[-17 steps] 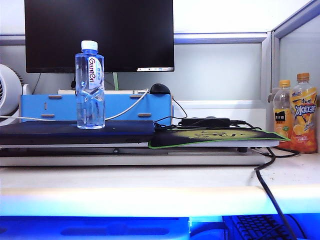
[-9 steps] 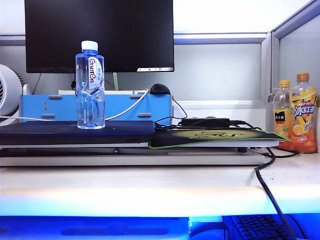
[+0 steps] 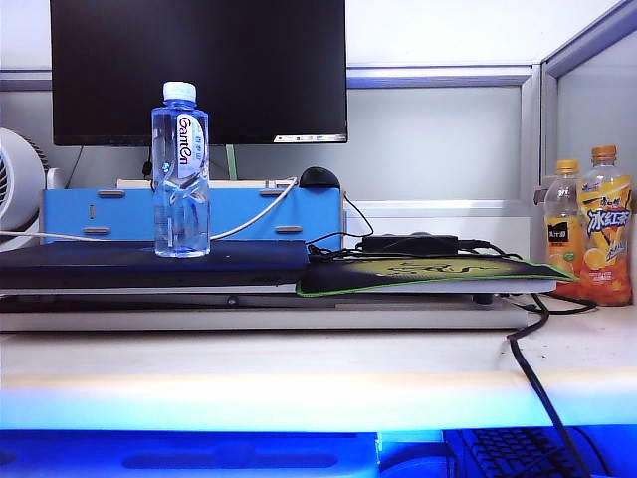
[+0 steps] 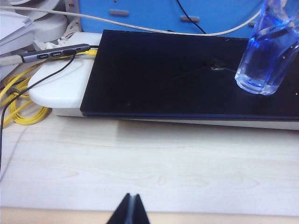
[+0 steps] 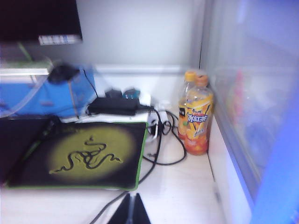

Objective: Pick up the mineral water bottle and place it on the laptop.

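bottle (image 3: 180, 169) upright on laptop (image 3: 149, 265), both hands closed

The exterior camera sits low at the desk's front edge, facing the monitor (image 3: 199, 70) level-on. My left wrist camera looks down, close, on the laptop (image 4: 187, 79) below that monitor, my left gripper (image 4: 131, 212) pinched together. My right wrist camera looks obliquely across the mouse pad (image 5: 79, 156) beside the laptop, right gripper (image 5: 130, 210) pinched together. The exterior view shares the laptop (image 3: 149, 264) and the mouse pad (image 3: 418, 271).
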Robot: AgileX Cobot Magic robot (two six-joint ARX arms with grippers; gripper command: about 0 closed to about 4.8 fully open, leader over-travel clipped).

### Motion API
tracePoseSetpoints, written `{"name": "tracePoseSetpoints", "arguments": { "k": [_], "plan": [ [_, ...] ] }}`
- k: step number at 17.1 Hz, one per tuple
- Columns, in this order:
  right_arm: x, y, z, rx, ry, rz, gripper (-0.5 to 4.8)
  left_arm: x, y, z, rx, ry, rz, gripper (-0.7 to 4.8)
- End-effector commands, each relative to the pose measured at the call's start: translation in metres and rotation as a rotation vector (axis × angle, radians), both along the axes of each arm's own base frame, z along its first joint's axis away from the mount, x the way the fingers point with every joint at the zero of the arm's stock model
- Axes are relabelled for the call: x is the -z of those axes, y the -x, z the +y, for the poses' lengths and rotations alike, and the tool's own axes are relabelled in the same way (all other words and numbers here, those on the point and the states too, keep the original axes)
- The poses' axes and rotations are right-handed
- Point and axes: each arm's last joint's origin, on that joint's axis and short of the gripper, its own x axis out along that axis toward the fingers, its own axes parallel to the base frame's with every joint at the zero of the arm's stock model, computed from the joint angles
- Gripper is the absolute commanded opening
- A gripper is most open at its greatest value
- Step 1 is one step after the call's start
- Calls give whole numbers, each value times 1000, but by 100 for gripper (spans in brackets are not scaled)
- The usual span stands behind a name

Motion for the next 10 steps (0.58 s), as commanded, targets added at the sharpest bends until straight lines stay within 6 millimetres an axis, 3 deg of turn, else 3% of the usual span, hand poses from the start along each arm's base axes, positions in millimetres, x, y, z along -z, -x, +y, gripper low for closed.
{"name": "tracePoseSetpoints", "arguments": {
  "k": [1, 3, 6, 8, 10],
  "plan": [
    [9, -9, 10, -136, 30, 68, -5, -1, 1, 0, 3, -1, -4, -2],
    [18, -19, 27, -462, 14, 4, -5, -1, 1, 0, -3, -2, -12, -2],
    [41, -29, 38, -553, 167, 17, -5, -1, 1, 0, -1, -2, -13, -2],
    [44, -33, 38, -497, 194, 5, -5, -1, 1, 0, -1, -2, -12, -2],
    [56, -39, 32, -191, 244, 93, -5, -1, 1, 0, -1, -2, -13, -2]
  ]
}}
